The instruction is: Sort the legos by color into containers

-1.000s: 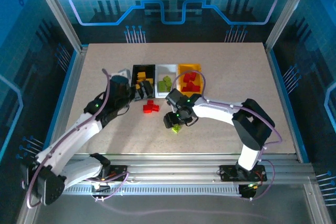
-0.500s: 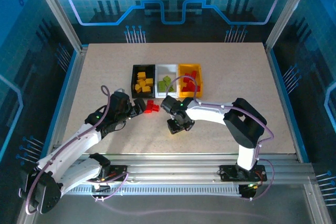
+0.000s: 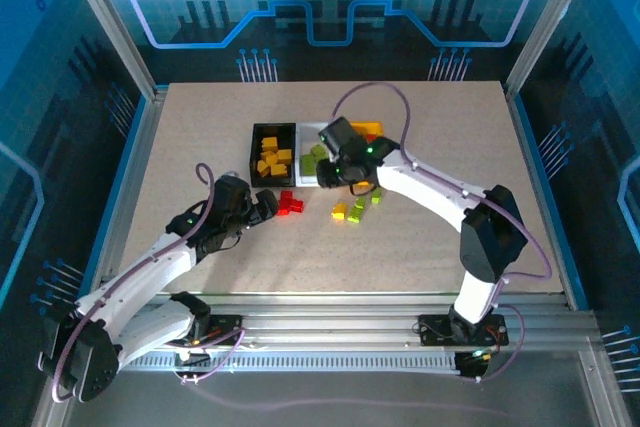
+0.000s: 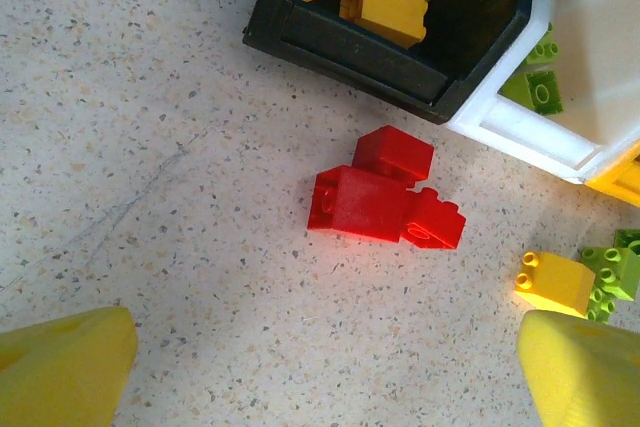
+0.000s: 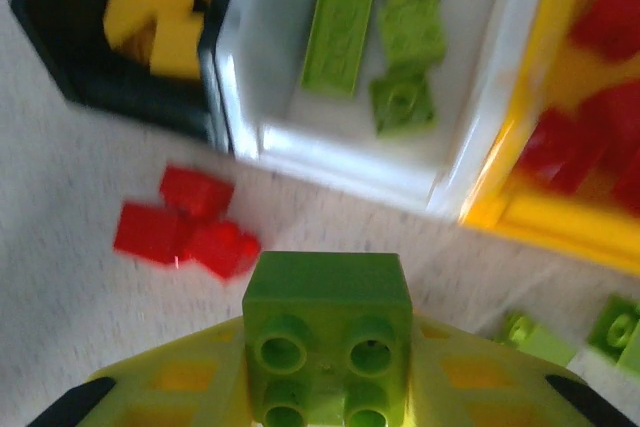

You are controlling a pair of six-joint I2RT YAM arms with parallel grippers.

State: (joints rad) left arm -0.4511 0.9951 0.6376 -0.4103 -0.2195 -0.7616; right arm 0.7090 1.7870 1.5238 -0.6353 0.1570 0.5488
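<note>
Right wrist view: the right gripper [image 5: 325,379] is clenched on a green brick [image 5: 327,297], just in front of the white bin [image 5: 330,162]. The left gripper [image 4: 320,377] is released, holding nothing, above red bricks [image 4: 385,202] beside the black bin [image 4: 340,57].

From above, the right arm [image 3: 420,182] hides most of the yellow bin [image 3: 370,128]. The black bin [image 4: 340,57] is cut off at the top edge. The red bricks [image 5: 570,147] inside the yellow bin look blurry.

Black bin [image 4: 340,62], white bin [image 4: 520,142], yellow-orange bin [image 5: 525,77]; yellow bricks [image 4: 395,2], lime-green bricks [image 5: 405,32], red bricks [image 4: 375,205]; speckled beige table [image 4: 150,147].
</note>
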